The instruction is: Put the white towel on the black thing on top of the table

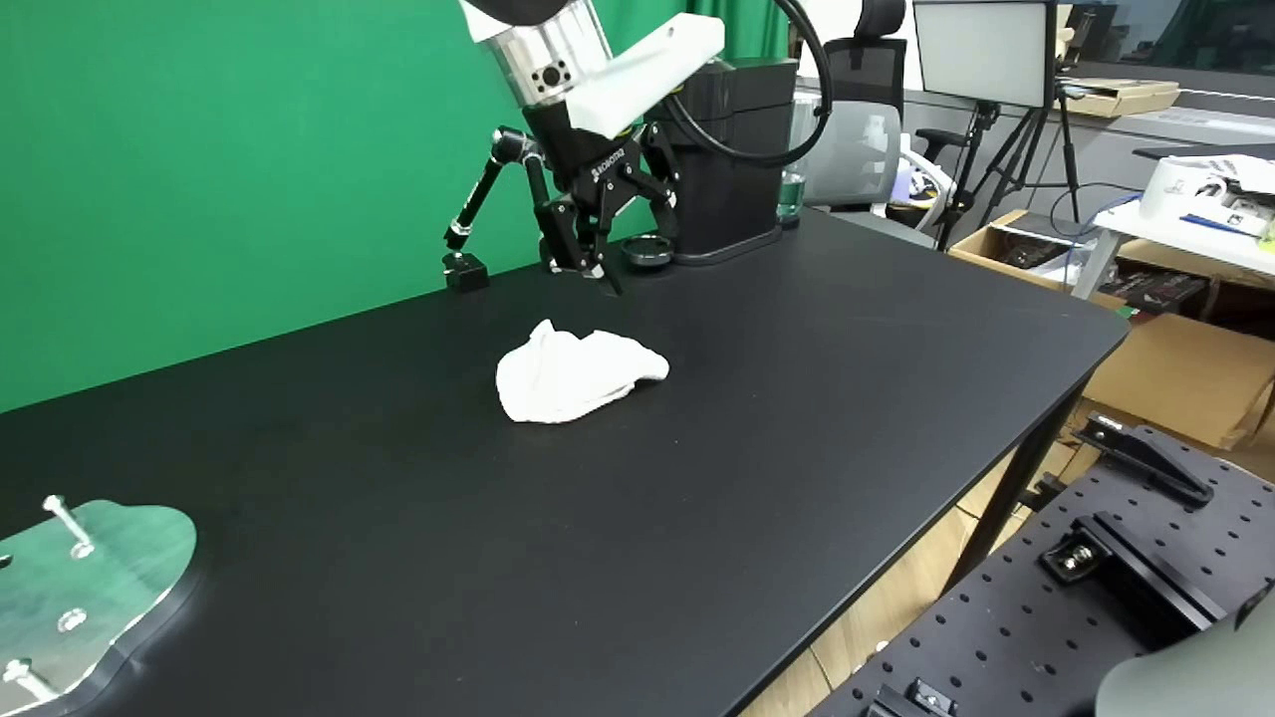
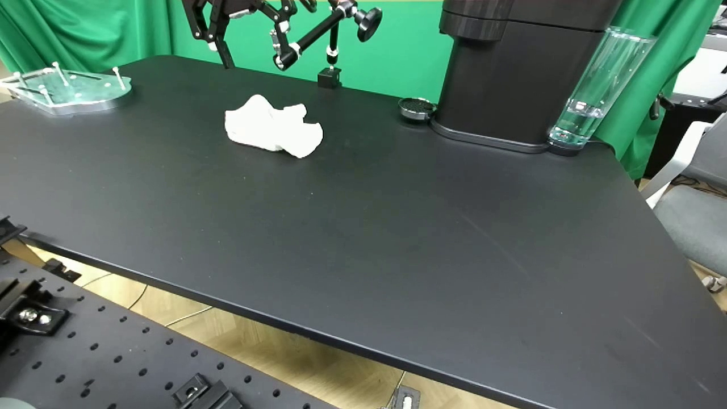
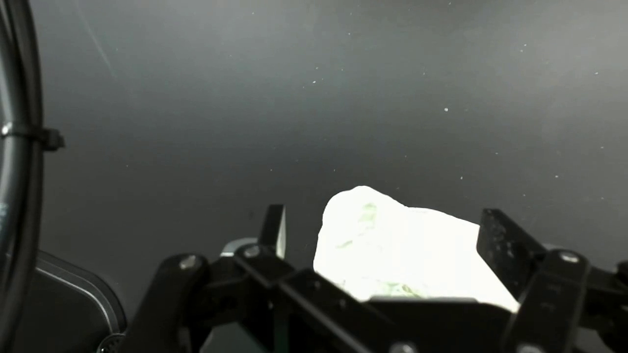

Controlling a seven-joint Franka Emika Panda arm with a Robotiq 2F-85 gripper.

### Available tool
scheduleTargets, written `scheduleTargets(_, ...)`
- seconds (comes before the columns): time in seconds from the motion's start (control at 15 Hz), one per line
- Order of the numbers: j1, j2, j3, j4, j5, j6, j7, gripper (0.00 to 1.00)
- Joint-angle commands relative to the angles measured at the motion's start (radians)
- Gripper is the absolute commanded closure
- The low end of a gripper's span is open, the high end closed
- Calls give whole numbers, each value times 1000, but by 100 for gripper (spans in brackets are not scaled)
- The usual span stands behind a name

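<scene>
The gripper (image 3: 382, 228) stands wide, its two fingers (image 3: 505, 245) well apart in the wrist view, with the towel (image 3: 402, 250) showing in the gap and one finger overlapping its edge. In both exterior views the gripper hangs above the table (image 1: 797, 398), fingers pointing down, apart from the towel. The towel lies crumpled on the table, white, with faint greenish marks in the wrist view, where most of it is washed out. Black cables (image 3: 14, 157) run along one side of that view, bound by a tie. Above the gripper, the arm (image 1: 553, 55) shows a silver section with a white cover (image 1: 647, 75) beside it. A jointed black stand (image 2: 315, 35) rises from a block (image 2: 329, 78) near the table's back edge. Farther along sits a black machine (image 2: 511, 79), with a round dish (image 2: 417, 108) just beside its base and a clear tank (image 2: 599, 85) on the opposite side, liquid low in it. Toward the table's other end, well apart from the towel, is a plate (image 1: 129, 558) with white pegs. A green curtain (image 2: 85, 28) hangs behind. Across a strip of floor (image 2: 272, 335) from the table is a perforated bench (image 2: 130, 352). Beyond the table in an exterior view are a grey chair (image 1: 852, 149), a white panel (image 1: 981, 50) on a tripod and cardboard boxes (image 1: 1185, 368).
</scene>
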Motion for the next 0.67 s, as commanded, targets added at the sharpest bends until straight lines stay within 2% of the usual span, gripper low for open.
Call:
scheduleTargets(0.0,-11,0,12,2,-1,-4,1,0)
scheduleTargets(0.53,-11,0,12,2,-1,-3,1,0)
scheduleTargets(0.6,-10,-3,10,-12,-22,46,13,0)
